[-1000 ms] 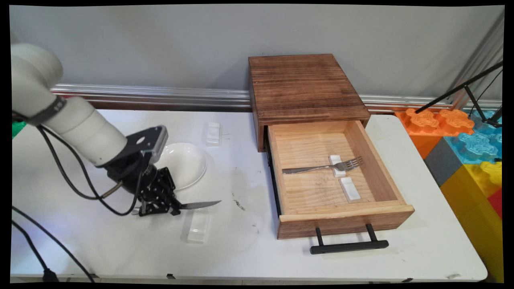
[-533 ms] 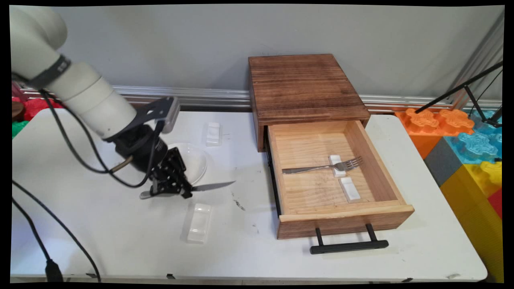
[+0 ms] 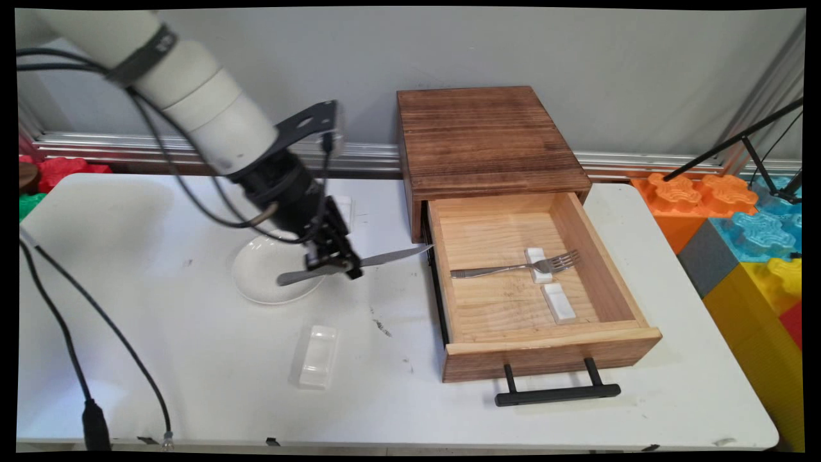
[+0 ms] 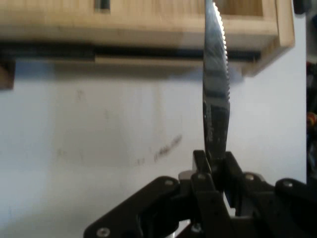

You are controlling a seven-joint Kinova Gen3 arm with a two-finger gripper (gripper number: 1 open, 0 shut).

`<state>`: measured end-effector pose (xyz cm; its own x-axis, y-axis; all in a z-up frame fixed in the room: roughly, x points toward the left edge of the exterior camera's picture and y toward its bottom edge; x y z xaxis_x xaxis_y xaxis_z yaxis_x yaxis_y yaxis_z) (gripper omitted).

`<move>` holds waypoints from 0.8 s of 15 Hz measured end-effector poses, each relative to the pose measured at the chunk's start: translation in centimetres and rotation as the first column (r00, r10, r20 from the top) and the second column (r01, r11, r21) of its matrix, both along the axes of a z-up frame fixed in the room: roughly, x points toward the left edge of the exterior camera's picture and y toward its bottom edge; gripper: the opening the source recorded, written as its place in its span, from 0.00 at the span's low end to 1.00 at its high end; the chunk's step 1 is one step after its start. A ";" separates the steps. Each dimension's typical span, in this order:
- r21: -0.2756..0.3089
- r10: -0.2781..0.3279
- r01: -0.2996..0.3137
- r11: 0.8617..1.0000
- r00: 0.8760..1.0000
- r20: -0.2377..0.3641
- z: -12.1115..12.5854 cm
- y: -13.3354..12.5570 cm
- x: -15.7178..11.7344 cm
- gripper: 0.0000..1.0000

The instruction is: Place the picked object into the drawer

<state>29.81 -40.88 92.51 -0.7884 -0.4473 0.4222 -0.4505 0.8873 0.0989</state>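
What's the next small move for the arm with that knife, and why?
Probably carry on toward the open drawer, staying above its wall. The gripper is shut on the knife, held off the table with its tip just at the drawer's near side wall. Inside, the fork lies on one white rest; the second white rest is bare.

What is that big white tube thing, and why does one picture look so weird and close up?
The white tube is a robot arm. At its end is a black gripper, like a hand with two fingers, and it is pinching a table knife and holding it up above the white table. One picture is taken from above the table. The close-up one comes from a small camera on the gripper itself, so you see the knife's jagged blade pointing at the wooden drawer. The drawer is pulled open, with a fork inside. On the table are a white plate and a small clear holder.
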 end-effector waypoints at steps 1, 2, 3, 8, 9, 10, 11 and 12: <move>-0.002 0.000 0.000 1.000 1.000 -0.006 0.2 -0.7 -1.0 0.00; -0.004 -0.004 0.004 1.000 1.000 -0.015 0.3 -1.5 -2.2 0.00; -0.003 -0.008 0.008 1.000 1.000 -0.022 0.4 -2.1 -3.2 0.00; 0.007 -0.040 0.041 0.999 0.998 -0.056 0.2 -4.9 -8.2 0.00; 0.007 -0.047 0.047 0.999 0.997 -0.062 0.1 -5.6 -9.4 0.00; 0.004 -0.051 0.052 0.999 0.996 -0.067 0.0 -6.2 -10.5 0.00; 0.000 -0.054 0.054 0.999 0.996 -0.071 -0.1 -6.7 -11.4 0.00; -0.003 -0.057 0.057 0.998 0.996 -0.074 -0.3 -7.4 -12.5 0.00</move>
<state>17.29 -48.24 92.23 -0.7792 -0.4017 0.4812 -0.3902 0.9116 0.1291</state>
